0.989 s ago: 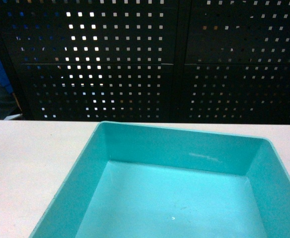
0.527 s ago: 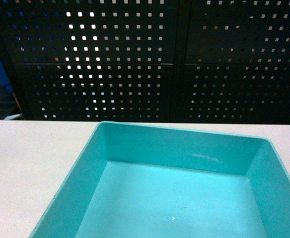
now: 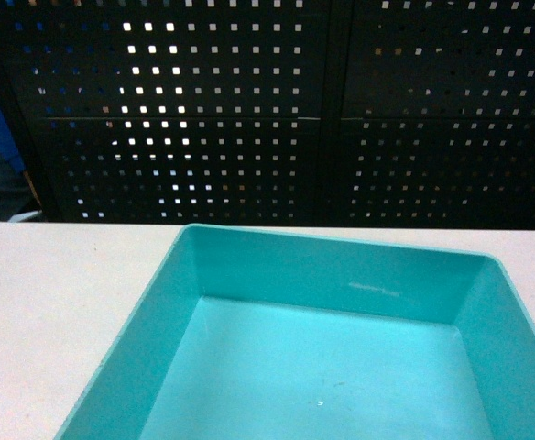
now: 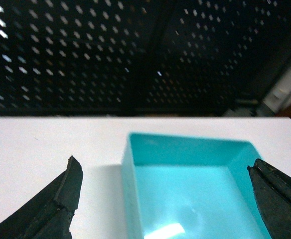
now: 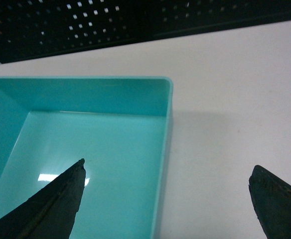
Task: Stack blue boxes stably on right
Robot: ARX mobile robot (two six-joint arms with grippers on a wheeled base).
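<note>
One light turquoise blue box (image 3: pixel 322 275) sits empty on the white table, filling the lower part of the head view. No gripper shows in that view. My left gripper (image 4: pixel 165 167) hangs open above the box (image 4: pixel 185 154), one fingertip left of the box's left wall and the other over its right side. My right gripper (image 5: pixel 168 172) is open too, straddling the box's right wall (image 5: pixel 165 129), one fingertip over the inside and the other over bare table. Neither gripper holds anything.
The white table (image 3: pixel 57 302) runs left and right of the box and ends at a far edge. Behind it stands a dark perforated panel wall (image 3: pixel 267 110). Bare table (image 5: pixel 235 109) lies right of the box.
</note>
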